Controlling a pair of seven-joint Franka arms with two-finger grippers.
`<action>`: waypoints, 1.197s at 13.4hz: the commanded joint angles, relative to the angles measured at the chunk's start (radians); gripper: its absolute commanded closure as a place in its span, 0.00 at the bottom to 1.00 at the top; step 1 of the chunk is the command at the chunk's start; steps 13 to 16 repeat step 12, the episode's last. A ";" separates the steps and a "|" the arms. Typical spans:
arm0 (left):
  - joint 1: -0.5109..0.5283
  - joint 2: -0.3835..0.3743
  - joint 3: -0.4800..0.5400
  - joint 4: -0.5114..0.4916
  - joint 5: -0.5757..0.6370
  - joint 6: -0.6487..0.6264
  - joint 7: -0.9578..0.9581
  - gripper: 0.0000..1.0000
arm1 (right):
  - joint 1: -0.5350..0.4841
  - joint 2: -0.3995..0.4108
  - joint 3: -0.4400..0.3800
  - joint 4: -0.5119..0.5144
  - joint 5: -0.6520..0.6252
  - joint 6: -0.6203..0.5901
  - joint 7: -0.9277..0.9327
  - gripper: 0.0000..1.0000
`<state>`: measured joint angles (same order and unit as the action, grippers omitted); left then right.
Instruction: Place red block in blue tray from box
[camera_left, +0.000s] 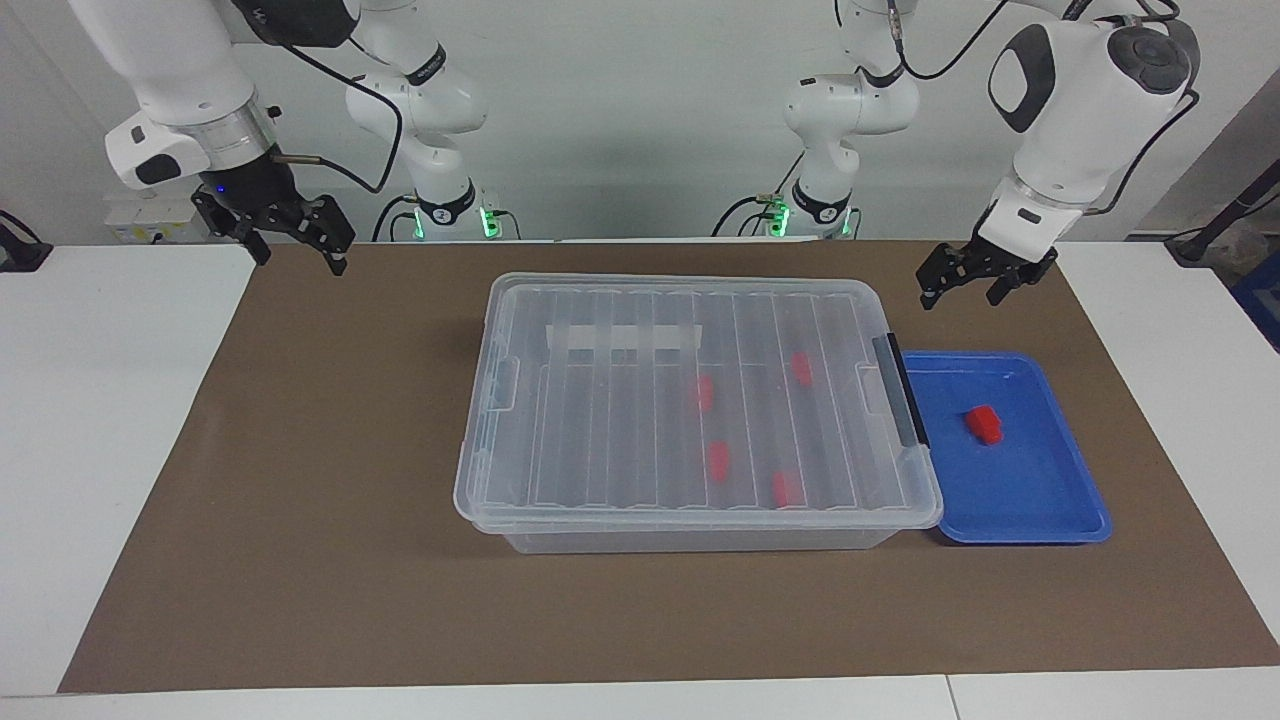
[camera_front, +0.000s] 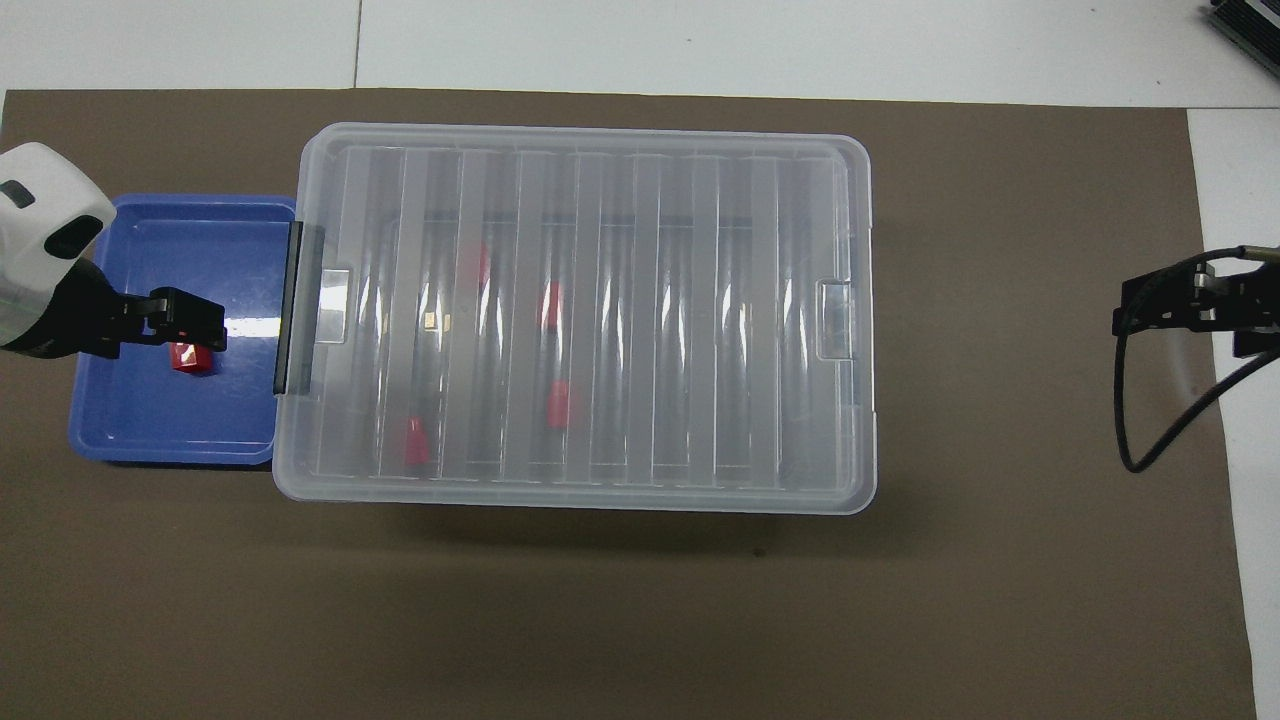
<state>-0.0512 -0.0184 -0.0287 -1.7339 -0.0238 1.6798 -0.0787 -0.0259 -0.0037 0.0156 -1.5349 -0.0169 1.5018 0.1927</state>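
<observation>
The box (camera_left: 620, 430) is a clear bin with its ribbed lid shut, in the middle of the mat; it also shows in the overhead view (camera_front: 700, 300). Several red blocks show through the lid, one of them here (camera_left: 717, 460). The blue tray (camera_left: 1020, 485) lies beside the box's black latch (camera_left: 900, 390), toward the left arm's end, and also shows in the overhead view (camera_front: 150, 420). One red block (camera_left: 984, 424) lies in the tray (camera_front: 192, 357). My left gripper (camera_left: 962, 292) is open and empty, raised over the tray's middle. My right gripper (camera_left: 300, 255) waits open and raised.
A brown mat (camera_left: 300, 500) covers the table under the box and tray. Bare white table (camera_left: 100, 400) lies at both ends. The right gripper also shows in the overhead view (camera_front: 1180, 305), with its cable, over the mat's edge at the right arm's end.
</observation>
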 joint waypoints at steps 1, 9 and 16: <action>-0.016 -0.026 0.010 -0.024 0.013 0.008 -0.001 0.00 | -0.005 -0.009 0.009 -0.010 0.012 -0.008 0.020 0.00; -0.001 -0.028 0.018 -0.022 0.013 0.006 -0.004 0.00 | 0.001 -0.010 0.021 -0.013 0.006 -0.011 0.019 0.00; 0.001 -0.028 0.019 -0.022 0.013 0.003 -0.004 0.00 | 0.001 -0.012 0.021 -0.016 0.008 -0.012 0.017 0.00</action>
